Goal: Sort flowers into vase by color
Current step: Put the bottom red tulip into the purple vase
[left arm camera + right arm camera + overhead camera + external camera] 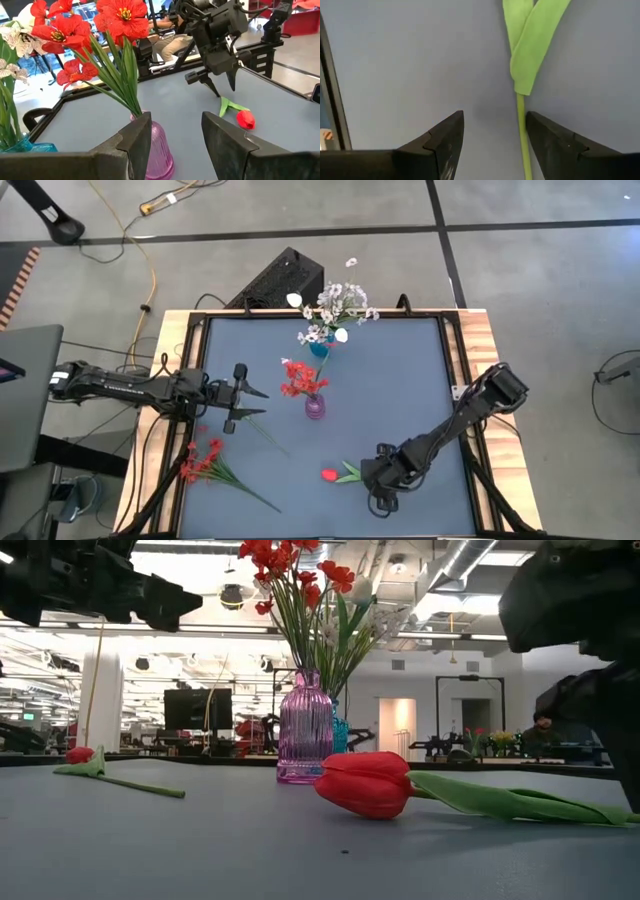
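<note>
A red tulip (330,474) lies on the mat near the front edge, its leaves (530,40) and stem (521,125) flat on the surface. My right gripper (495,117) points down over the stem, open, one finger on each side of it; no touch shows. A purple vase (315,407) holds red flowers (300,378). Behind it a teal vase (320,348) holds white flowers (335,305). A red spray (205,460) lies at the front left. My left gripper (245,395) hangs open and level, left of the purple vase (162,150).
A black box (285,280) sits beyond the far edge. Raised black rails and wooden strips (485,340) border the mat. Bare mat (410,380) lies right of the vases. In the low view the tulip (365,783) lies in front of the purple vase (305,730).
</note>
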